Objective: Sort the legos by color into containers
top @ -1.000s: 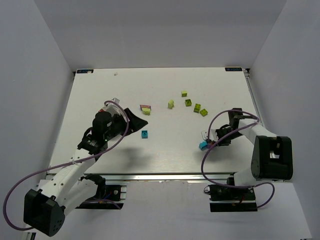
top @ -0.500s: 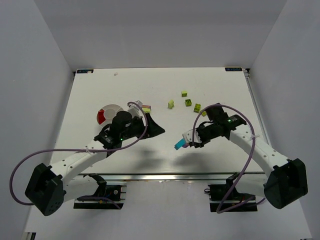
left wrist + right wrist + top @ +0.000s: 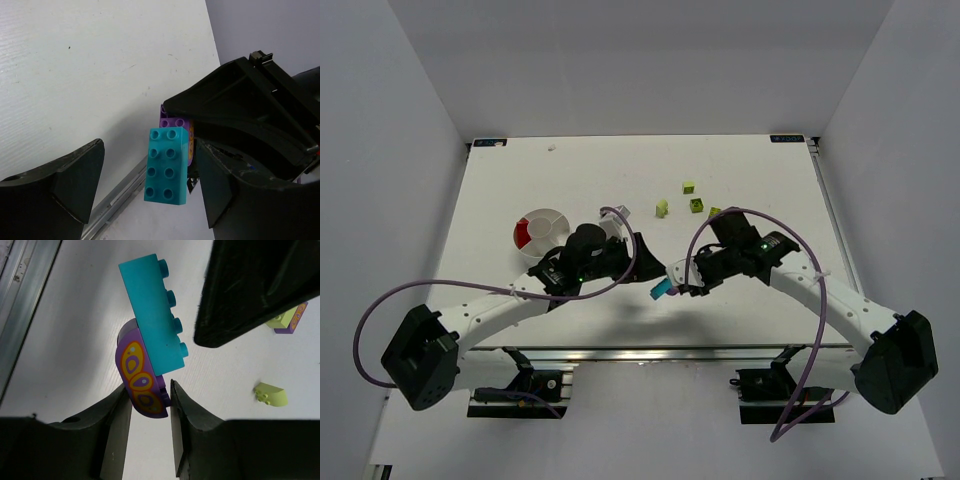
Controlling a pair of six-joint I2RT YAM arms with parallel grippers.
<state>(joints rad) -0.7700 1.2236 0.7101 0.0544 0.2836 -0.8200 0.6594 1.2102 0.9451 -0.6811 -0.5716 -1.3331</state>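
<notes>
Top external: shows the left gripper (image 3: 648, 262) and the right gripper (image 3: 672, 284) meeting tip to tip over the near middle of the table (image 3: 520, 170), with a teal brick (image 3: 661, 290) between them, off the surface. Places the round white dish (image 3: 546, 212) behind the left arm, one wedge (image 3: 524, 234) of it showing red, well apart from the teal brick. Finds a few lime bricks (image 3: 689, 186) loose on the far right part of the table, near one another. Right wrist: shows narrow jaws pinched on a rounded purple piece (image 3: 140, 375) printed with yellow ovals, the teal brick plugged onto it, studs toward the other gripper's black finger (image 3: 250, 285). Catches also a lime brick (image 3: 270, 395) lying on the table beyond and a lime-and-purple pair (image 3: 287, 320) partly hidden. Left wrist: shows jaws spread wide on either side of the teal brick, with a clear gap on one side and the other finger (image 3: 220, 185) just beside it; cannot tell whether touching. Glimpses the purple piece behind the brick.
</notes>
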